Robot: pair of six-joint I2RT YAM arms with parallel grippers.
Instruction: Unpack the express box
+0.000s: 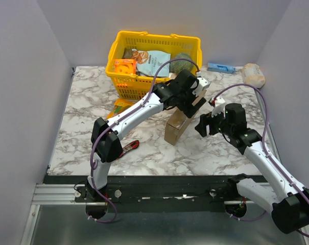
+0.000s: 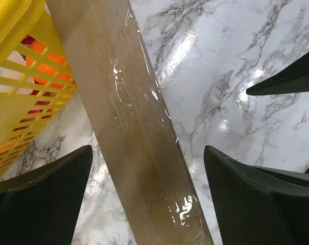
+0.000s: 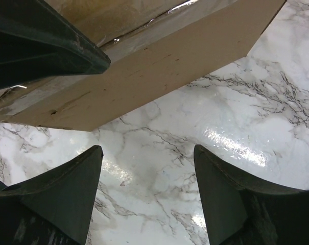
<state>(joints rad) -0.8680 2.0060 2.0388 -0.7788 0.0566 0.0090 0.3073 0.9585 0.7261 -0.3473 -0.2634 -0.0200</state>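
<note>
top: overhead from rear, far | wrists: close, facing down | shared: express box (image 1: pixel 175 130)

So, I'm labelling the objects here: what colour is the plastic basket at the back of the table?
The basket is bright yellow, which shows best in the top external view.

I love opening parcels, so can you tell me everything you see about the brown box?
The express box is plain brown cardboard, flat and rectangular, standing on a narrow edge on the marble table, close to the yellow basket. Shiny clear tape runs along its upward edge. The left gripper hangs open over it, a finger on each side, not squeezing. The right gripper is open beside it.
</note>
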